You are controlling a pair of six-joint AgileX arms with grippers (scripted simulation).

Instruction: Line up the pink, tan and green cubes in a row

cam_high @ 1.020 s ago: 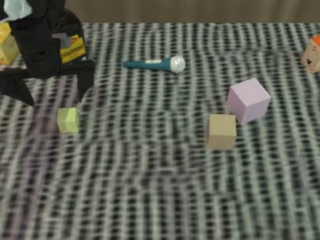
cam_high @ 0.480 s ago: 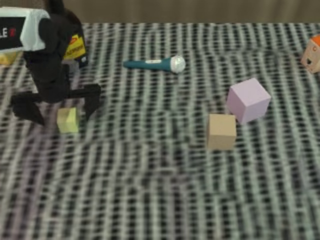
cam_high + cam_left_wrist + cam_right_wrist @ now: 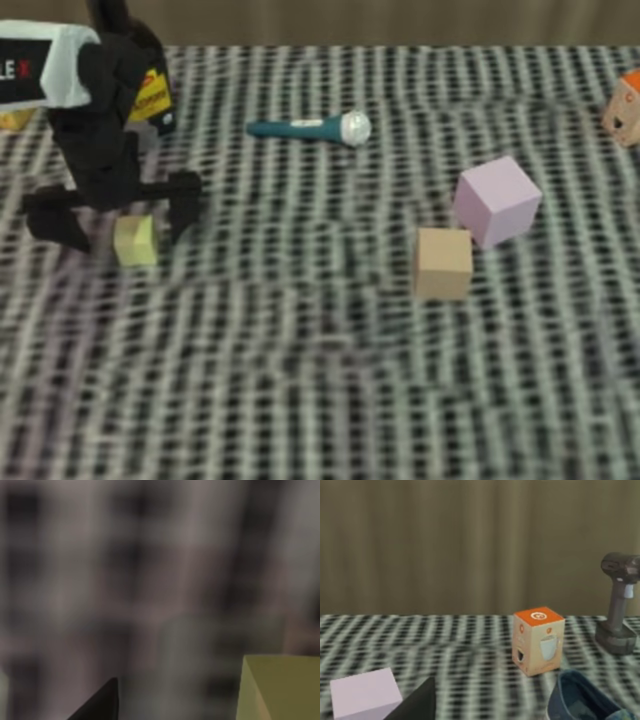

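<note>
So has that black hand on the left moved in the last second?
Yes. The left hand has come down the top view from beside the microphone and now straddles the green cube.

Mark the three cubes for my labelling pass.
green cube (image 3: 135, 241), top view, top face.
tan cube (image 3: 443, 253), top view, top face.
pink cube (image 3: 495, 190), top view, top face.

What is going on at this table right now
The left claw hangs open over the small green cube near the table's left side, one finger on each side of it, not gripping yet. The pink cube and tan cube sit close together on the right, so the three are not in a row. A teal microphone lies farther back. The right arm is out of the top view.
</note>
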